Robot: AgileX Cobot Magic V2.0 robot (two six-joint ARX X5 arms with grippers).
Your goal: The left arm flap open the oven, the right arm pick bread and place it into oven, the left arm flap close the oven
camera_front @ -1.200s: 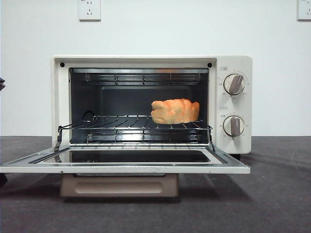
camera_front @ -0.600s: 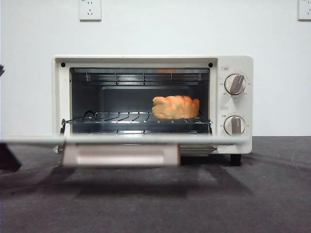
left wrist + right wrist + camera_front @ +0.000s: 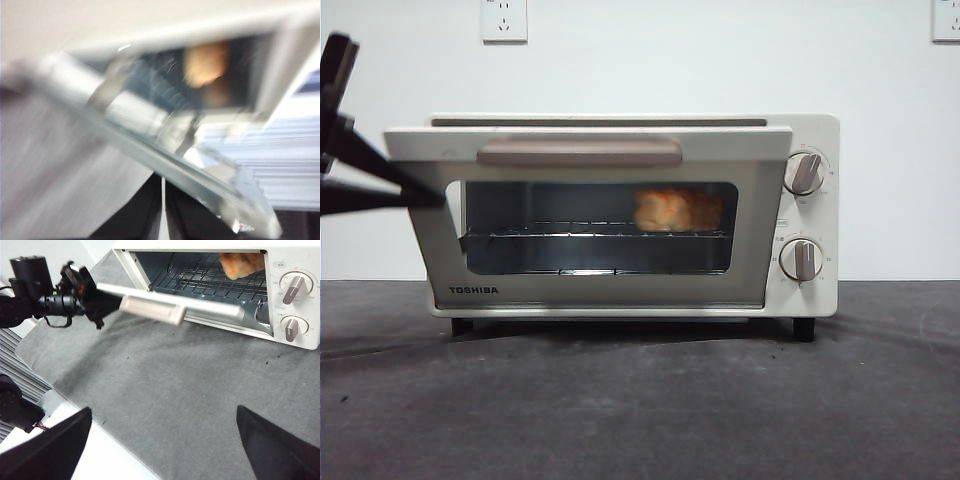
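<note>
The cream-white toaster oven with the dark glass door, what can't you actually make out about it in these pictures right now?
- Whether the door of the cream-white toaster oven is fully shut: front view shows it tilted out at the top, motion-blurred.
- The golden braided bread: only a dim blur through dark glass; right wrist view cuts it off at the top edge.
- Left gripper: heavily blurred in its wrist view, its contact with the door unclear.
- Knob markings: too small.

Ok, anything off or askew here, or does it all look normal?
Nothing damaged or spilled. The oven door leans out at its top, not yet shut, with the left claw at its left edge. The bread sits inside on the rack, right side.
</note>
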